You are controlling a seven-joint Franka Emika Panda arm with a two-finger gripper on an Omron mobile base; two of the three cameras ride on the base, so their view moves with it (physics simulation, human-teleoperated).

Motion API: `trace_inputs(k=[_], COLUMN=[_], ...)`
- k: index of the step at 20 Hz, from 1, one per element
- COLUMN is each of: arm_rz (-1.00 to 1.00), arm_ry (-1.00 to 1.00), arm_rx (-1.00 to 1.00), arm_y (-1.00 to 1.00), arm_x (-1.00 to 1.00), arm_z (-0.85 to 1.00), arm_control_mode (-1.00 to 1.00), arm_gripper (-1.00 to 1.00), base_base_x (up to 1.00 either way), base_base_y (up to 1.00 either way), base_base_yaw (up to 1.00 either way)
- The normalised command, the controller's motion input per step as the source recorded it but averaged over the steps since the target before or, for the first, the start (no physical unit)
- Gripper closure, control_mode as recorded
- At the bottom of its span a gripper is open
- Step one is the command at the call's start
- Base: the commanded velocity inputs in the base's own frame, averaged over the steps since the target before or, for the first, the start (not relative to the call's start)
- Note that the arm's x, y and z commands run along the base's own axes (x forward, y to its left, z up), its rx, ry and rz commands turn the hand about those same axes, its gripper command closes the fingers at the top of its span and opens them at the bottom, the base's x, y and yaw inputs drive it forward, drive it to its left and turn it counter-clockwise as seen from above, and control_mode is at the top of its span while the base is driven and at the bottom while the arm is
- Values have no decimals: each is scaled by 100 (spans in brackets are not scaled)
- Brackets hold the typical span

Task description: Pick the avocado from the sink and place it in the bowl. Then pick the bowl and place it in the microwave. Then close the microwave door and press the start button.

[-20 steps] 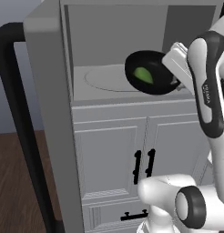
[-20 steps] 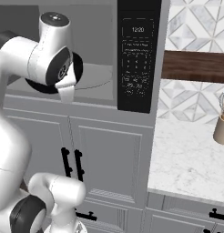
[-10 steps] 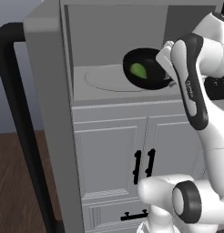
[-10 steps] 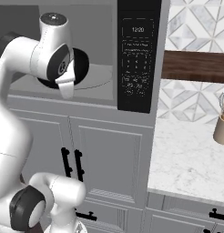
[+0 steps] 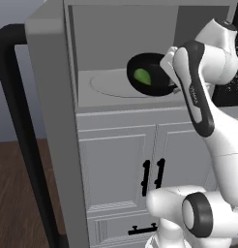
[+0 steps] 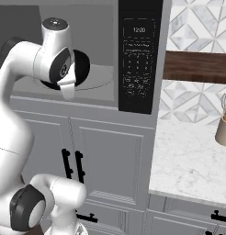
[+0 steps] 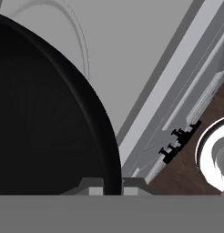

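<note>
The black bowl [image 5: 149, 76] is seen in the left base view inside the open microwave [image 5: 126, 58], tilted toward the camera and held above the right part of the round turntable [image 5: 113, 85]. The green avocado [image 5: 142, 76] is seen lying inside the bowl, slightly toward its 9 o'clock side. The bowl's rim at about 3 o'clock is met by the white arm, whose wrist hides the grip itself in that view.

In the hand view, the bowl [image 7: 45, 123] is shown as a large dark curve taking up the left half, and its rim is pinched between the two light grey finger tips of the gripper [image 7: 113, 191] at the bottom edge; the jaws are closed tightly on that rim. At 12 o'clock of that view the light grey floor of the microwave and the arc of the turntable [image 7: 77, 36] are seen, and toward 4 o'clock black cabinet handles [image 7: 177, 141] and brown flooring are seen.

The microwave door [image 5: 48, 126] is seen standing open at the left of the left base view, with its black bar handle [image 5: 19, 121] at 9 o'clock. In the right base view the bowl [image 6: 82, 66] is mostly hidden behind the arm, and the black control panel [image 6: 138, 55] is seen just to its right. A marble counter [image 6: 188, 160] is seen at 4 o'clock.
</note>
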Motion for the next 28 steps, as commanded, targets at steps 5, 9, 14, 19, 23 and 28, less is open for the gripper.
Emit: trace_inputs(k=[5,9,14,19,23,28], arm_rz=[0,0,0,0,0,0], arm_ry=[-2,-6,-1,0,0,0], arm_rx=[0,0,0,0,0,0], arm_y=[4,0,0,0,1,4], arm_x=[8,26,35,33,27,18], arm_z=[-19,0,0,-4,-12,-22], arm_control_mode=[-100,-100,-100,-100,-100,-100], arm_gripper=[100,100,100,100,100,100], base_base_x=[0,0,0,0,0,0], base_base_y=[0,0,0,0,0,0], base_base_yaw=[0,0,0,0,0,0])
